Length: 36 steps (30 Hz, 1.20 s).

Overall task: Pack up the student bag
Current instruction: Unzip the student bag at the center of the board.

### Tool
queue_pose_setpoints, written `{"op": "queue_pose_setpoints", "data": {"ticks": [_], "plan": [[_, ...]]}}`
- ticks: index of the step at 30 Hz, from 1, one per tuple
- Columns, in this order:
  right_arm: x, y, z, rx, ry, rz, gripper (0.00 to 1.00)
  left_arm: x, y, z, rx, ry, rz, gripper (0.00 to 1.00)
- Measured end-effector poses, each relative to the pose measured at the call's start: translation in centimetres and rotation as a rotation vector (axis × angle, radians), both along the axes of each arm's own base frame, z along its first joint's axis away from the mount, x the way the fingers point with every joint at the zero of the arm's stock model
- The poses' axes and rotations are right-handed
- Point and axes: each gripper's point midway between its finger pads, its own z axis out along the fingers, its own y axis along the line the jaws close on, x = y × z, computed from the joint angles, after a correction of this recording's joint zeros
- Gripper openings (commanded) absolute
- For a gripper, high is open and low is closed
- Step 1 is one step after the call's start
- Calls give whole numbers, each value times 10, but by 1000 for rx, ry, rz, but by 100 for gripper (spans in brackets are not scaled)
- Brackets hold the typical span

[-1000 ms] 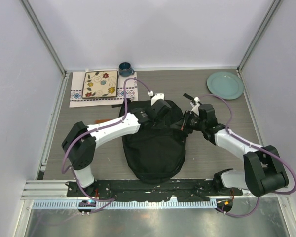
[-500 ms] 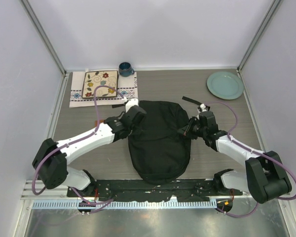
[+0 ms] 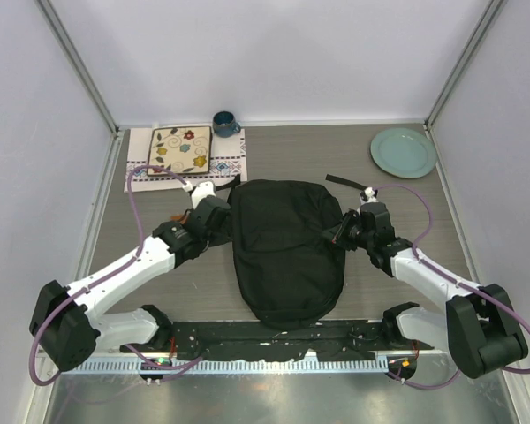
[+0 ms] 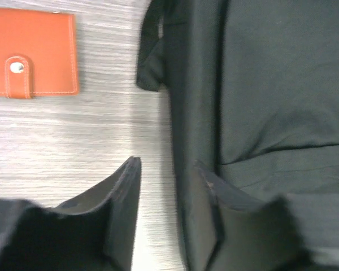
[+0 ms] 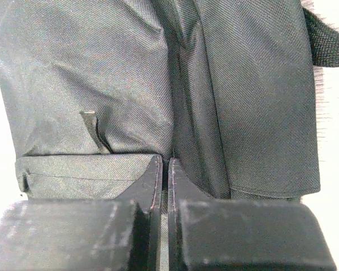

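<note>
The student bag is a large black fabric backpack lying flat mid-table, rounded end toward me. It fills the right wrist view and the right side of the left wrist view. My left gripper is open at the bag's left edge. In its wrist view one finger is over bare table and the other is against the bag's side. My right gripper is at the bag's right edge. Its jaws are pressed together at a fold of the bag fabric.
An orange wallet with a snap lies on the table left of the bag, partly under my left arm. A floral pad on a cloth, a blue mug and a teal plate sit at the back. A black strap trails at the bag's far right.
My left arm has drawn back from over the bag to its left edge. The bag still lies flat. My right gripper stays at the right edge.
</note>
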Motion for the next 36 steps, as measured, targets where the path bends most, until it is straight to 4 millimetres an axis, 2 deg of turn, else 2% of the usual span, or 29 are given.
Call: {"op": "queue_pose_setpoints", "data": {"ticks": [2,6,8,11,14,17,21,24,29,31,36], "plan": [[0,0,2,5,-6,2,0,1,-7,4,-35,-7,-18,69],[0,1,3,10,-9,5,0,13,-45,28,-108,-31,-100,72],[0,1,3,14,-10,8,0,26,-78,47,-138,-53,-152,73],[-1,2,3,19,-14,8,0,44,-146,72,-197,-97,-255,73],[-2,2,6,26,-26,6,0,45,-187,71,-214,-95,-318,72],[-2,2,11,35,-42,4,0,41,-213,51,-204,-60,-361,71],[-3,2,16,44,-57,4,0,37,-225,13,-159,6,-367,70],[-3,2,18,48,-62,4,0,36,-232,-3,-128,37,-365,67],[-4,3,18,52,-61,8,0,40,-244,-1,-114,26,-358,60],[-4,3,18,53,-61,11,0,42,-246,2,-113,20,-355,54],[-4,4,18,56,-61,14,0,43,-249,2,-107,21,-348,46]]}}
